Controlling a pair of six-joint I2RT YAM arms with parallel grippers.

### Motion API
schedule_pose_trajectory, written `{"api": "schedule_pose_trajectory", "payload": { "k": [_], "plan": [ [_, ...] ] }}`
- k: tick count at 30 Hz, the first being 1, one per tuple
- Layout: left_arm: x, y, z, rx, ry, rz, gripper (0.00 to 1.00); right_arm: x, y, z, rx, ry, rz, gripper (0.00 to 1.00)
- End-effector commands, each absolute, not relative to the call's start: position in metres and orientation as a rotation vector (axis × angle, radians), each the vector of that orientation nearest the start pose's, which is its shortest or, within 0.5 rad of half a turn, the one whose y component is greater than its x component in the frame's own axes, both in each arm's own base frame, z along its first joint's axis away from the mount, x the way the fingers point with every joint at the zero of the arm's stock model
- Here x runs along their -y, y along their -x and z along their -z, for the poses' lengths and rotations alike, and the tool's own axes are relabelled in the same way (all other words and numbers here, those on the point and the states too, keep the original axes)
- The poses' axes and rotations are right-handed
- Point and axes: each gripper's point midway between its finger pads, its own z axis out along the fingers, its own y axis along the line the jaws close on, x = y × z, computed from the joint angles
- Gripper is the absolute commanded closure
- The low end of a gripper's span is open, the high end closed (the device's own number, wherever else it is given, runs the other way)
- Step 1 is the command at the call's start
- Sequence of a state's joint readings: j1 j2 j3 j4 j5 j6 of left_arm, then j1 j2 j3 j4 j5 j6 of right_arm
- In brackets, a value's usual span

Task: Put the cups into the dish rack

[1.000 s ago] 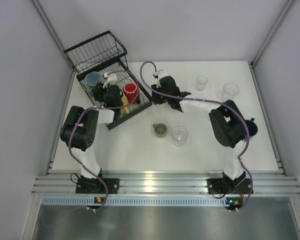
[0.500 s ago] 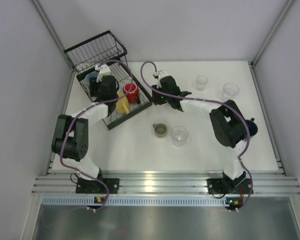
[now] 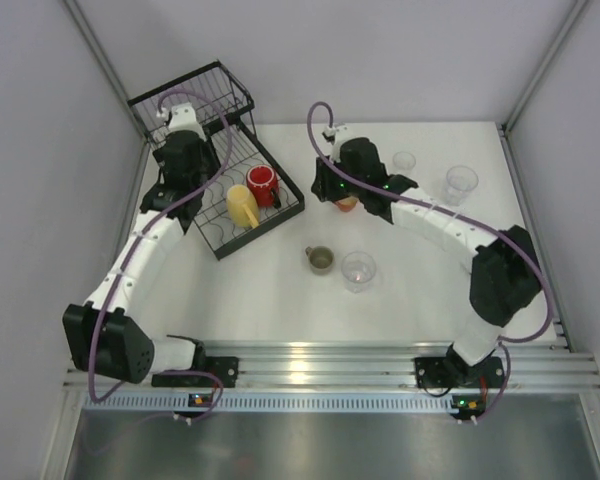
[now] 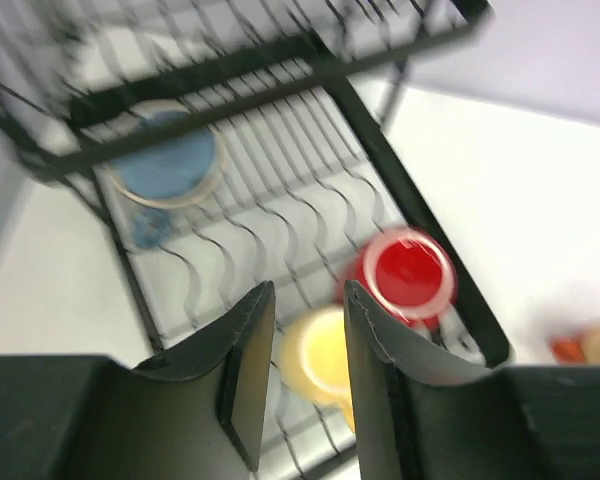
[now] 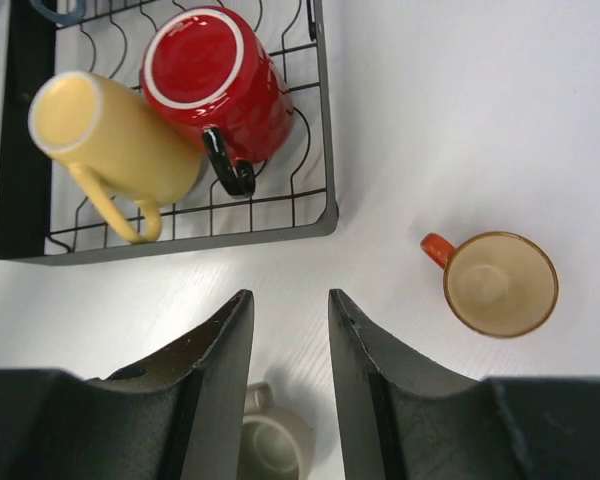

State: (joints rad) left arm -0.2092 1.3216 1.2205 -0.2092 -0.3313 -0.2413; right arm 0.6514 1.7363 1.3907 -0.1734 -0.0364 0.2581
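Resting upright beside the right fingers [image 5: 215, 385], not between them: orange-red cup [image 5: 500, 283]

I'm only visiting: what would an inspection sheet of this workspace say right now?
Surface: white table, no spills seen.
Job's things: dish rack holds blue cup, yellow mug, red mug; orange-red mug, olive-grey mug, three clear tumblers stand on the table.
Clutter: nothing seen.
Grippers: left tool open, empty, over the rack; right tool open, empty, near the orange-red mug.
Cables: purple cables, hanging in loose loops.
Surroundings: pale walls; metal rail at the near edge.
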Motion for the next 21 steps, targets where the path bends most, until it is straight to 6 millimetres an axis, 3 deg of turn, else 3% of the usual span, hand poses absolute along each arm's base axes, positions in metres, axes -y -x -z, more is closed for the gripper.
{"api": "schedule_pose_trajectory", "payload": {
  "k": [1,5,10,15,21],
  "plan": [
    [0.094,-0.398,-0.241,-2.043,0.158,0.3,0.61,-0.308,-0.372,-0.202,-2.112,0.421,-0.613,0.63],
    [0.115,-0.387,-0.213,-2.119,0.107,0.356,0.62,-0.294,-0.356,-0.209,-2.112,0.413,-0.608,0.63],
    [0.147,-0.394,-0.201,-2.159,0.04,0.441,0.63,-0.285,-0.343,-0.202,-2.118,0.402,-0.613,0.63],
    [0.15,-0.406,-0.198,-2.161,0.038,0.405,0.63,-0.281,-0.338,-0.202,-2.115,0.391,-0.62,0.63],
    [0.132,-0.425,-0.177,-2.189,0.106,0.245,0.63,-0.278,-0.337,-0.21,-2.091,0.39,-0.617,0.63]
  ]
}}
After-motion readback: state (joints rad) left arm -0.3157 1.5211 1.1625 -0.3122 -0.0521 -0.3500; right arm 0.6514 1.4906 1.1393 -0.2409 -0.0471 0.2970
